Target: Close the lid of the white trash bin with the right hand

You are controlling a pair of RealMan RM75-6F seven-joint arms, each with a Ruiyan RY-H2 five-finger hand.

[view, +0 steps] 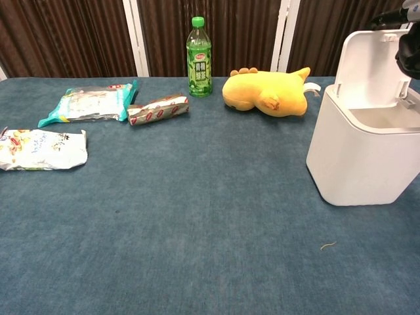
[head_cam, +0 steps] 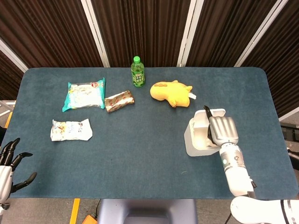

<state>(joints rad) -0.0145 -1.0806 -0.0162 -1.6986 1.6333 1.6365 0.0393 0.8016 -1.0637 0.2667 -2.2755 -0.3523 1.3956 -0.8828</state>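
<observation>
The white trash bin [head_cam: 191, 140] stands on the right part of the blue table, and its lid [view: 371, 62] is upright behind the open top. My right hand [head_cam: 223, 130] hovers above the bin's opening with its fingers stretched toward the lid and nothing in it. In the chest view only the dark fingers of that right hand [view: 411, 49] show, at the frame's right edge in front of the lid's upper corner. I cannot tell whether they touch the lid. My left hand [head_cam: 11, 161] hangs off the table's near left corner, fingers spread and empty.
A yellow plush toy [head_cam: 170, 93] lies just behind and left of the bin. A green bottle [head_cam: 137, 72] stands at the back centre. Three snack packs [head_cam: 85, 94] [head_cam: 119, 101] [head_cam: 71, 130] lie on the left half.
</observation>
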